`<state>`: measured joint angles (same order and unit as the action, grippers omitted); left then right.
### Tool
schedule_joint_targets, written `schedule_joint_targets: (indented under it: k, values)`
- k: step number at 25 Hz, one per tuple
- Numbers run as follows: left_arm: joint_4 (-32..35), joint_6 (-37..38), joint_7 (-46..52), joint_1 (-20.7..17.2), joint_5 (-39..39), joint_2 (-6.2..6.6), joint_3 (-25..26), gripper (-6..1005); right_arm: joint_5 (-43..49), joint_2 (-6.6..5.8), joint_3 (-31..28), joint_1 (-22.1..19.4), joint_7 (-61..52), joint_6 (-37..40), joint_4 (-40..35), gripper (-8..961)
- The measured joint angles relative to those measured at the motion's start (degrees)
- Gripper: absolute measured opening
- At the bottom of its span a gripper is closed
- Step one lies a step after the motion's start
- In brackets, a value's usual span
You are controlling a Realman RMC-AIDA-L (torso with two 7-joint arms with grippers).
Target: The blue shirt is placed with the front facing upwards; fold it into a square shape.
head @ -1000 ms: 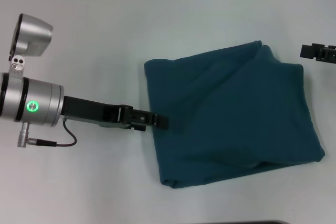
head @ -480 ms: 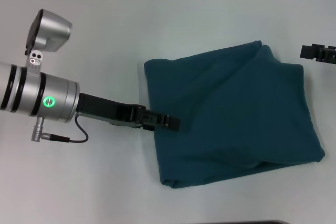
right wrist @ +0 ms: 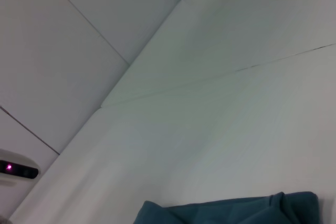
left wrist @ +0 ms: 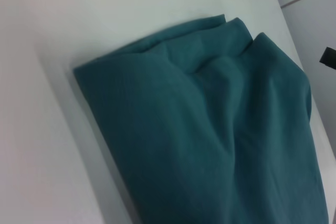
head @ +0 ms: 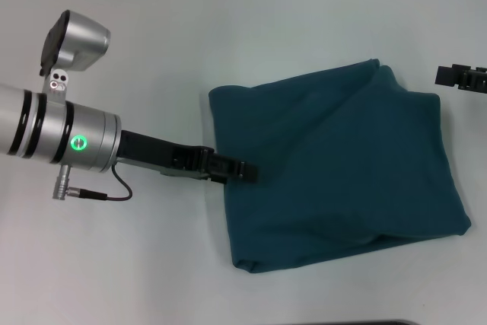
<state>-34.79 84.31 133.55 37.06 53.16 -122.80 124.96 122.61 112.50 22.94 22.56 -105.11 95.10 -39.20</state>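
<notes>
The blue shirt lies folded into a rough square bundle on the white table, right of centre, plain side up with no lettering showing. My left gripper reaches in from the left, and its dark tip overlaps the bundle's left edge about halfway down. The left wrist view looks down on the folded shirt from close by. My right gripper is parked at the far right, just beyond the shirt's upper right corner, and shows as a dark bit in the left wrist view. A strip of shirt shows in the right wrist view.
A thin cable loops under the left wrist. The white table stretches behind and left of the shirt. A dark strip marks the near edge. A small camera with a pink light sits on my left arm.
My left arm has slid right, bringing its tip from the shirt's left edge to just over it, then lifted slightly. Shirt and right gripper have not moved.
</notes>
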Motion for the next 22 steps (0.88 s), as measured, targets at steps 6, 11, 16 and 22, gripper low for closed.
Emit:
schedule_joint_targets:
  k: [6, 11, 16, 22]
  values:
    - [-0.08, -0.61, 0.42, 0.62, 0.00, -0.06, -1.82, 741, 0.00, 0.00, 0.00, 0.02, 0.00, 0.01, -0.01, 768]
    - [0.22, -1.78, 0.83, 1.08, 0.01, -0.14, -2.37, 641, 0.00, 0.04, 0.00, 0.01, 0.05, -0.06, 0.08, 767]
    - [0.17, -2.47, 1.29, 1.49, 0.01, -0.16, -3.58, 328, 0.00, 0.12, -0.07, -0.03, 0.10, -0.06, 0.10, 767]
    - [-0.33, -1.86, 1.31, 1.72, 0.02, 0.50, -3.68, 142, 0.00, 0.37, -0.13, 0.04, 0.37, -0.10, 0.18, 767]
